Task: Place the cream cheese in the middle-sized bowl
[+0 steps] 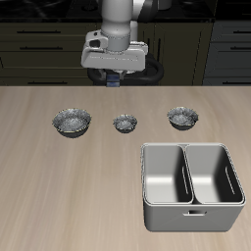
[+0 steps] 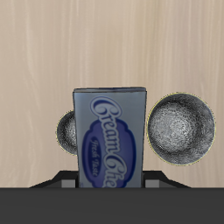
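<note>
My gripper [image 1: 110, 75] hangs above the table's back part, behind the row of bowls, shut on the cream cheese [image 1: 111, 81]. In the wrist view the blue cream cheese box [image 2: 108, 138] stands upright between the jaws of my gripper [image 2: 108, 181]. The middle-sized bowl [image 1: 182, 118] sits on the table, at the end of the row above the grey bin, well off to the side of the gripper. It is out of the wrist view.
The widest silver bowl [image 1: 72, 122] [image 2: 179, 129] and the smallest silver bowl [image 1: 125, 123] [image 2: 66, 130] sit in the same row, the smallest partly hidden behind the box in the wrist view. A grey two-compartment bin [image 1: 191, 186] stands near the table's front edge.
</note>
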You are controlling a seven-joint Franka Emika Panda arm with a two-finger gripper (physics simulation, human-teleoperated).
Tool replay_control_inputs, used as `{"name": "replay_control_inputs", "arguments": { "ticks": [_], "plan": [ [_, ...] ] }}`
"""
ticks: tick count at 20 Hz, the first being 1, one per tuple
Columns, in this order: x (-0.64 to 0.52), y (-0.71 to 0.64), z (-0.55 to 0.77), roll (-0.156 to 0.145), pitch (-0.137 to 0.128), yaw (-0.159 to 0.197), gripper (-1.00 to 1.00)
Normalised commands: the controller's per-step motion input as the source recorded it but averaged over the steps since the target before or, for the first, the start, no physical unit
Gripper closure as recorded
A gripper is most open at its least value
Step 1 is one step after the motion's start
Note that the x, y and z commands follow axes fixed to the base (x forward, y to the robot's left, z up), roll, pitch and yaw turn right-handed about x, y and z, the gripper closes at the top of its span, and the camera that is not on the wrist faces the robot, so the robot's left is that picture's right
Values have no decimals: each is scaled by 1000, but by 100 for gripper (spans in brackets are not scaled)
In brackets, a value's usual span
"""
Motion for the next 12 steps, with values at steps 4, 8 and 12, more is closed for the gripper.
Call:
{"name": "replay_control_inputs", "arguments": {
  "ticks": [4,8,12],
  "plan": [
    [-81,616,-3,55,-4,5,100],
    [-109,523,-16,44,-12,10,100],
    [-41,320,-103,-13,11,4,100]
  ]
}}
